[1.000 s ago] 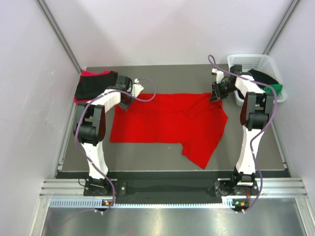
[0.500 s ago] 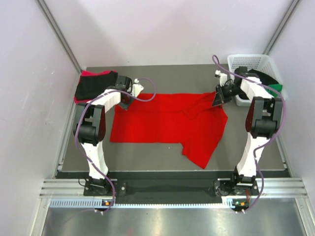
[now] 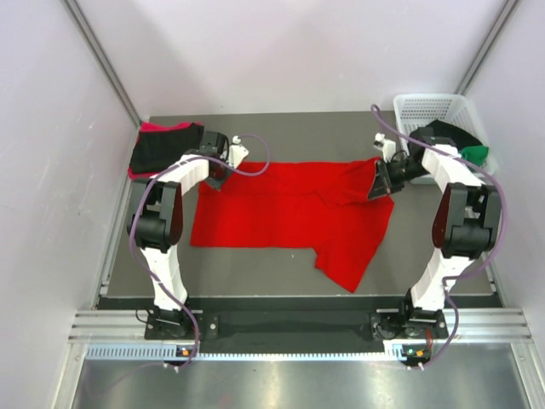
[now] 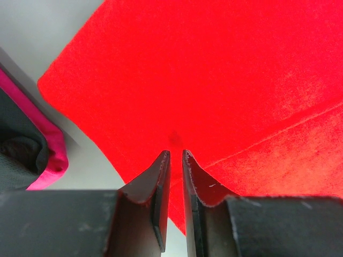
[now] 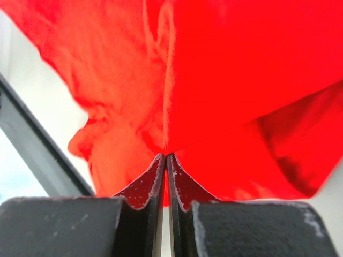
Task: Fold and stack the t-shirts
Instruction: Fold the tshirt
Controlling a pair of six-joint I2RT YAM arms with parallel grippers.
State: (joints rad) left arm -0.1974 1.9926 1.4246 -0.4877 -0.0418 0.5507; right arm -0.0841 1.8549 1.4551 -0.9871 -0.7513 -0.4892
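Note:
A bright red t-shirt (image 3: 289,217) lies spread on the dark table, with one flap hanging toward the near edge. My left gripper (image 3: 215,176) is at its far left corner. In the left wrist view the gripper (image 4: 174,152) is almost shut, with a thin gap and no cloth visibly between the fingers, just over the flat red t-shirt (image 4: 214,80). My right gripper (image 3: 375,187) is at the far right part of the shirt. In the right wrist view the gripper (image 5: 165,155) is shut on a gathered seam of the red t-shirt (image 5: 225,69).
A folded black t-shirt (image 3: 162,149) lies on a pinkish red one (image 3: 157,127) at the far left corner; both show in the left wrist view (image 4: 19,155), (image 4: 51,150). A white lattice basket (image 3: 426,106) at the far right holds a black t-shirt (image 3: 447,132) and a green one (image 3: 477,155).
My right gripper has moved up and nearer along the shirt's far right edge, with the cloth in it. The left arm has not moved.

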